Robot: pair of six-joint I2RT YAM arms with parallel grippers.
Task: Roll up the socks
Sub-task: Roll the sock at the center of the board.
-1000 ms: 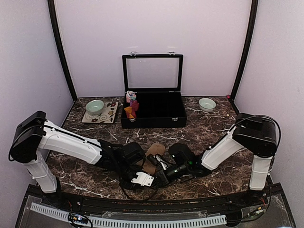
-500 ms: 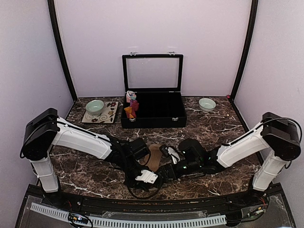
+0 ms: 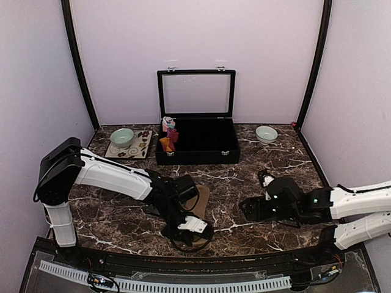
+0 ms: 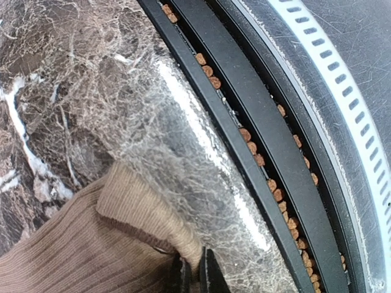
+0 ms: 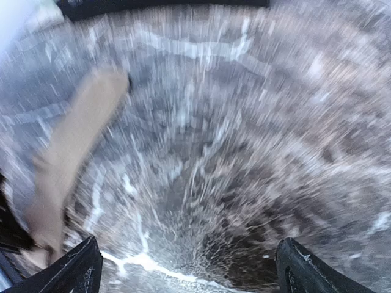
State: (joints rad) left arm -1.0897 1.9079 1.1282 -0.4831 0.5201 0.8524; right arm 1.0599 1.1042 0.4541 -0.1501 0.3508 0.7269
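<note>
A tan-brown sock (image 3: 199, 198) lies flat on the marble table just left of centre. My left gripper (image 3: 186, 229) is shut on its ribbed cuff; in the left wrist view the fingertips (image 4: 196, 276) pinch a fold of the tan sock (image 4: 79, 244) close to the table's front edge. My right gripper (image 3: 247, 208) stands open and apart from the sock, to its right. The blurred right wrist view shows the wide-spread right gripper (image 5: 192, 274) holding nothing, with the tan sock (image 5: 76, 137) at far left. A red-maroon and orange sock bundle (image 3: 168, 141) sits in the box's left end.
An open black compartment box (image 3: 201, 150) stands at the back centre, with a pink and light-blue bundle (image 3: 167, 124) in it. A green bowl (image 3: 122, 137) rests on a patterned tile at back left. A white bowl (image 3: 266, 133) is at back right. A black rail (image 4: 256, 140) lines the table's front edge.
My right gripper has opened, let go of the sock and pulled away to the right. My left gripper has stayed shut on the cuff and shifted slightly toward the front edge.
</note>
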